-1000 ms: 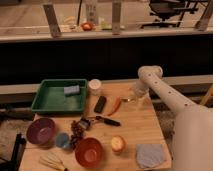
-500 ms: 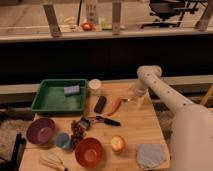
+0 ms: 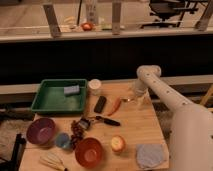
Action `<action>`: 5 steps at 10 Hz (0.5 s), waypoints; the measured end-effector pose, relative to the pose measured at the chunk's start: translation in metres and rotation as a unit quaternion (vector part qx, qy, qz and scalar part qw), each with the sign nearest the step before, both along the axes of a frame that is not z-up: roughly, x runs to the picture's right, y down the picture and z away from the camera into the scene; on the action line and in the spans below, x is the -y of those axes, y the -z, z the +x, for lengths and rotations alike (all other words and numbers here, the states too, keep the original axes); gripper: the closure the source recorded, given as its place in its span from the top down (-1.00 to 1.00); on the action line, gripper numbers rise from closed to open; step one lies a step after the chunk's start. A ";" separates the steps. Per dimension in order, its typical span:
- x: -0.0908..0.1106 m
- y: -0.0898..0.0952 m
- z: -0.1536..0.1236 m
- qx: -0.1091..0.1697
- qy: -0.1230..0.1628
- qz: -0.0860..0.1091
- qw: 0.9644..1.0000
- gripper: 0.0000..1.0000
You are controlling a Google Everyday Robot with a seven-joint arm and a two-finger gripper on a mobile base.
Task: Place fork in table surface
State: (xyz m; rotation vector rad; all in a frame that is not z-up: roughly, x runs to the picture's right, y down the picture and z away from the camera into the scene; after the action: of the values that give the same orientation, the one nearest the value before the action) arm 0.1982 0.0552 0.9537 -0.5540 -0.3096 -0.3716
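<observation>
My gripper (image 3: pixel 134 97) hangs from the white arm (image 3: pixel 150 76) over the far right part of the wooden table surface (image 3: pixel 140 125), low above the wood. A small pale glint (image 3: pixel 128 100) at its lower left side, just right of the red chili pepper (image 3: pixel 115 105), may be the fork; I cannot tell whether it is held or lying on the wood.
A green tray (image 3: pixel 50 102) with a blue sponge (image 3: pixel 71 90) stands at the far left. A white cup (image 3: pixel 94 86), a black block (image 3: pixel 100 104), a black-handled utensil (image 3: pixel 106 120), grapes (image 3: pixel 76 129), two bowls (image 3: pixel 41 131) (image 3: pixel 90 151), an apple (image 3: pixel 117 143) and a grey cloth (image 3: pixel 150 155) fill the table.
</observation>
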 end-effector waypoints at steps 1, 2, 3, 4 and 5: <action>-0.001 -0.002 0.000 -0.003 -0.003 -0.004 1.000 0.60; 0.000 -0.003 0.003 -0.010 -0.011 -0.007 1.000 0.60; -0.001 -0.006 0.005 -0.017 -0.019 -0.012 1.000 0.60; -0.002 -0.008 0.008 -0.025 -0.027 -0.017 0.999 0.60; -0.004 -0.010 0.009 -0.029 -0.032 -0.021 0.999 0.60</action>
State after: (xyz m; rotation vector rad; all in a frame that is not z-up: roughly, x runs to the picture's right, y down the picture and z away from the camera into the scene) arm 0.2070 0.0596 0.9642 -0.5944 -0.2790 -0.2875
